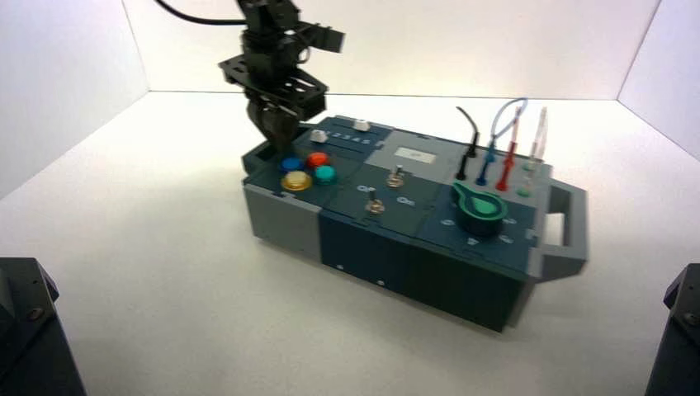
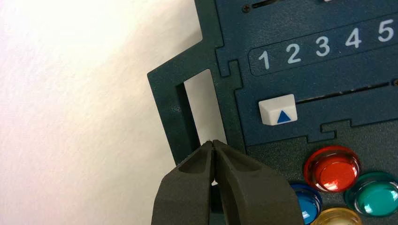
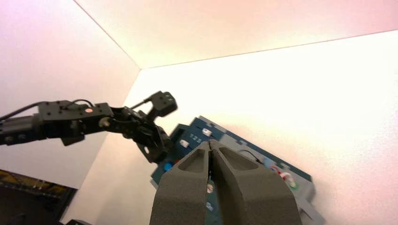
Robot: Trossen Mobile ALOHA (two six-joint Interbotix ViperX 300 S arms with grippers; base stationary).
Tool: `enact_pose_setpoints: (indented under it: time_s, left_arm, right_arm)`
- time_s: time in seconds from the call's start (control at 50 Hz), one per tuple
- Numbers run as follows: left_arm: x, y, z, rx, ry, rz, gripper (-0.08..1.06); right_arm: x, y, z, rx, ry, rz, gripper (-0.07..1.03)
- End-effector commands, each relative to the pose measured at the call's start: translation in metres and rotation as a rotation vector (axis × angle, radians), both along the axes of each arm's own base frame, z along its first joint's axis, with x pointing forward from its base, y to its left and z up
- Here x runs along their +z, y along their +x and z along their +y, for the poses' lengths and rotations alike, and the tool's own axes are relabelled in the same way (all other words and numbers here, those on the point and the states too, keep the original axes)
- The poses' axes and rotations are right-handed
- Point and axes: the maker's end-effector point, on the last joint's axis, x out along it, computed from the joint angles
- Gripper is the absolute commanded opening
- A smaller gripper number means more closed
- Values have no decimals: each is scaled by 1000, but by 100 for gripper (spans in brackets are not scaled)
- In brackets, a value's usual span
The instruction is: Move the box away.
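Your left gripper (image 2: 213, 143) has its jaws pressed together, tips poked into the slot of the box's (image 1: 388, 239) end handle (image 2: 180, 112). The box rests on the table (image 1: 165, 272). Expect it rigid and heavy; hook that handle. Your right gripper (image 3: 211, 143), jaws together, hangs above.

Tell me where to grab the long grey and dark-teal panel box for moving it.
Take the box by its left end handle, from above. The open slot there suits a finger hooking the bar. The shut left gripper hangs right over it; the right gripper is high, away.
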Motion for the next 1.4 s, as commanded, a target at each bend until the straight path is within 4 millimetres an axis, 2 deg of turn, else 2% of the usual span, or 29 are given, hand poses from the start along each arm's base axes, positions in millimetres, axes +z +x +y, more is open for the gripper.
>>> enact_pose_setpoints:
  time_s: [0.02,0.26,0.5,0.76,0.8,0.88,1.06,1.4]
  left_arm:
    - [-1,5,34,68,24,13,-3]
    - [7,12,42,96,15,-6,-3]
    - [13,9,32,76,3,-19,-3]
    - [29,13,18,50,-25,-58,-3]
    - [30,13,18,49,-25,-62,-3]
    - [31,14,18,48,-26,-64,-3]
    - [32,15,17,45,-29,-68,-3]
    - [37,18,15,43,-37,-84,-3]
  right_arm:
    - [11,6,1,3,2,-17,-2]
    - [13,8,10,44,8,-19,-2]
    - [-4,5,23,100,21,46,-2]
    - [-35,-7,32,132,76,172,-2]
    - [-48,-14,37,147,114,238,-2]
    - [-62,-20,39,148,131,294,-2]
    - [-96,-28,37,107,155,412,-2]
    - [-136,-33,23,-9,175,535,-2]
